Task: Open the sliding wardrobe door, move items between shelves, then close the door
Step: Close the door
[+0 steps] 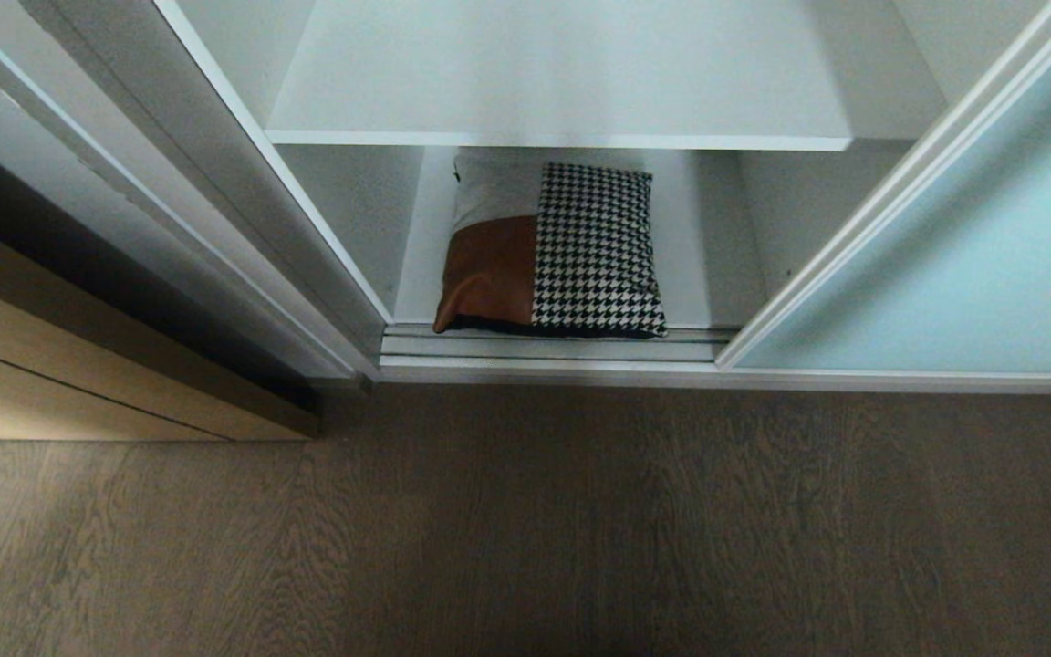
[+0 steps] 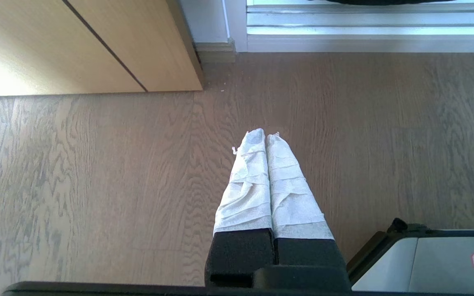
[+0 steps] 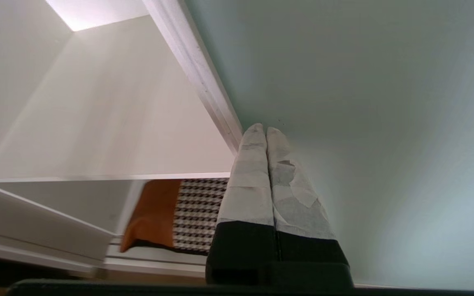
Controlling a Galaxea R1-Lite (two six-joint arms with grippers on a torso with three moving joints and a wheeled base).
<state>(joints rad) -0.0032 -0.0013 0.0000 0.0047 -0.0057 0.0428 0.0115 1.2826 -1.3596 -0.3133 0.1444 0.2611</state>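
Wood-grain flooring (image 1: 580, 529) fills the foreground of the head view, running up to the silver bottom track (image 1: 548, 351) of the wardrobe. Just past that track lies the cushion-like bag (image 1: 551, 248), flat on the lowest board (image 1: 691, 274) of the wardrobe, its front edge touching or nearly touching the track. Its houndstooth half sits toward the sliding wardrobe door (image 1: 963, 255), its tan leather patch on the far side from that door, with a pale grey patch behind the leather. One white shelf (image 1: 562, 82) spans the opening directly above the bag and overhangs its rear part. The frosted blue-green door stands to the right of the bag, slid aside so that the bay with the bag is uncovered; its pale metal frame edge (image 1: 863, 219) rises just beside the bag's compartment. On the other side of the bag, past the wardrobe's white side wall (image 1: 306, 210), a light wood panel (image 1: 78, 365) stands at floor level.

Neither arm shows in the head view. In its wrist view, the right gripper (image 3: 266, 130) has its two tape-wrapped fingers pressed together with nothing between them, tips close to the glass of the door, just beside its frame edge. The left gripper (image 2: 266, 134) is likewise closed and empty, hanging over bare floor, well apart from the bag and short of the track.
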